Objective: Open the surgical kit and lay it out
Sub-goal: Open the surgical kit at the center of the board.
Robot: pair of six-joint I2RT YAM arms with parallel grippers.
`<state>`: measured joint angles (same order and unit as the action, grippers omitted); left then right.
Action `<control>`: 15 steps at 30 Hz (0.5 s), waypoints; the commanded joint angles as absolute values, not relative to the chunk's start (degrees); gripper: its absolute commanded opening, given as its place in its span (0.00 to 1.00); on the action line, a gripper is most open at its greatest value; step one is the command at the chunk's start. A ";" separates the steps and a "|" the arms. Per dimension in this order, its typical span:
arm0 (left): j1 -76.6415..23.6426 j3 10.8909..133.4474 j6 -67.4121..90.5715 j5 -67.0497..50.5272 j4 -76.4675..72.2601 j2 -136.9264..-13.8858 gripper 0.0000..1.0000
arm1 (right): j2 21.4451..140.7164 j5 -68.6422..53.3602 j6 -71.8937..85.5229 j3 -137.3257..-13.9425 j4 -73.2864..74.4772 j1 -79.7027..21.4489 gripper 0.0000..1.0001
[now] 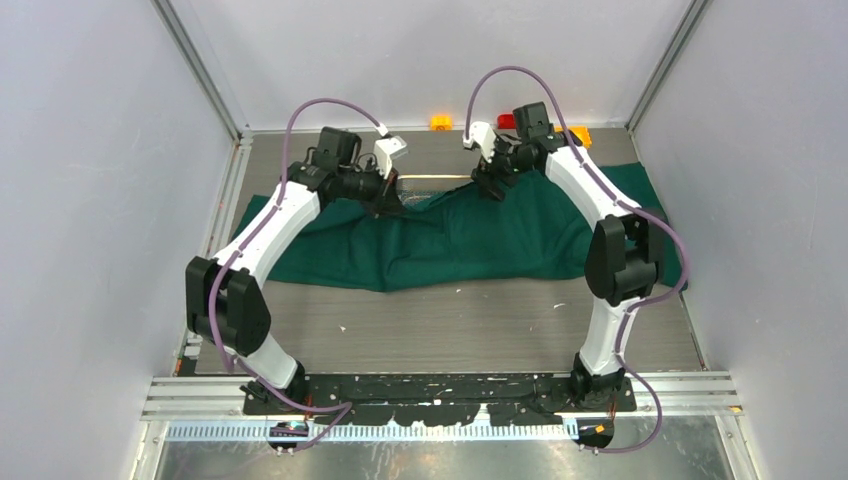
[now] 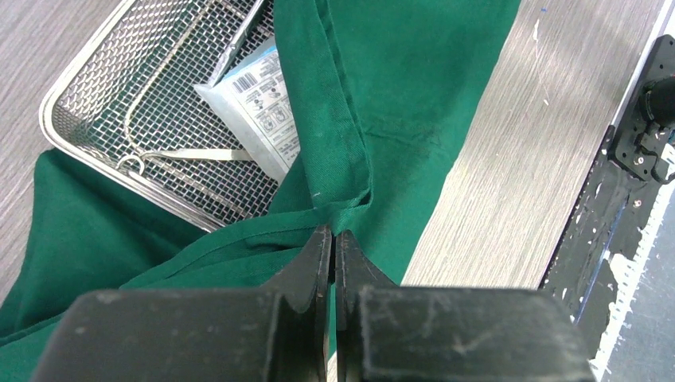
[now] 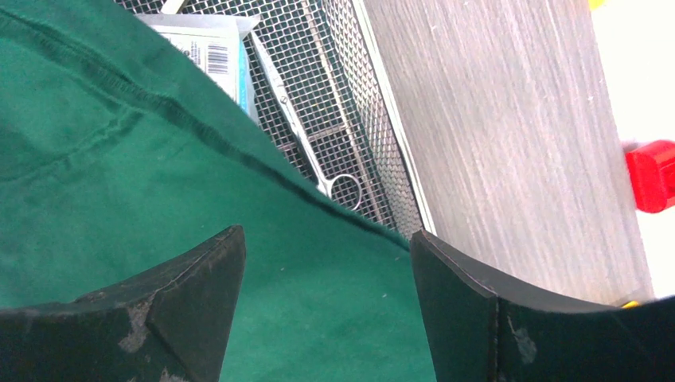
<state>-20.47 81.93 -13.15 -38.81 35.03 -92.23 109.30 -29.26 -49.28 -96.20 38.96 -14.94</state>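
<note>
Pinching drape [image 2: 414, 95] hem, left gripper [image 2: 333, 235] clenched; right gripper [image 3: 326, 233] released above cloth. Risk: snagged fold pulled toward 6 o'clock drags mesh tray [image 2: 119, 56], spilling forceps [image 3: 294, 119].

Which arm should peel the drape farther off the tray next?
Left. The left gripper is shut on the hem of the drape beside the wire-mesh tray, so it can likely pull at once. The right gripper hangs open over the drape, gripping nothing.
</note>
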 commanded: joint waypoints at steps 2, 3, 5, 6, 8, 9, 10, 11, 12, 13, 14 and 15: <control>-21.00 82.01 -15.58 -38.17 37.58 -89.24 0.00 | 112.06 -28.81 -56.38 -102.41 41.95 -16.18 0.80; -21.01 82.05 -15.64 -38.14 37.72 -89.28 0.00 | 112.60 -28.44 -57.13 -102.88 42.28 -16.33 0.80; -21.05 82.22 -15.77 -38.06 38.06 -89.28 0.00 | 113.76 -28.03 -58.78 -104.14 43.26 -16.86 0.80; -21.09 82.27 -15.88 -38.03 38.24 -89.20 0.00 | 114.33 -27.84 -59.42 -104.53 43.60 -17.04 0.80; -21.22 82.35 -16.21 -37.91 38.69 -89.16 0.00 | 115.40 -27.16 -60.28 -105.23 43.75 -17.39 0.80; -21.26 82.33 -16.34 -37.71 38.86 -89.12 0.00 | 115.93 -26.89 -60.77 -105.68 43.95 -17.58 0.80; -21.27 82.27 -16.42 -37.65 38.95 -89.11 0.00 | 116.46 -26.64 -61.39 -106.14 44.30 -17.80 0.80; -21.31 82.23 -16.51 -37.56 39.07 -89.04 0.00 | 117.03 -26.37 -61.90 -106.55 44.70 -17.98 0.79; -21.34 82.20 -16.64 -37.41 39.17 -88.96 0.00 | 117.73 -26.10 -62.28 -107.13 45.28 -18.11 0.77; -21.36 82.10 -16.69 -37.25 39.28 -88.91 0.00 | 118.22 -25.68 -62.73 -107.72 45.98 -18.30 0.75; -21.35 82.03 -16.79 -36.95 39.40 -88.78 0.00 | 118.66 -25.13 -63.10 -108.34 46.89 -18.44 0.71; -21.36 82.00 -16.82 -36.56 39.44 -88.69 0.00 | 118.99 -24.51 -63.32 -108.82 47.77 -18.54 0.65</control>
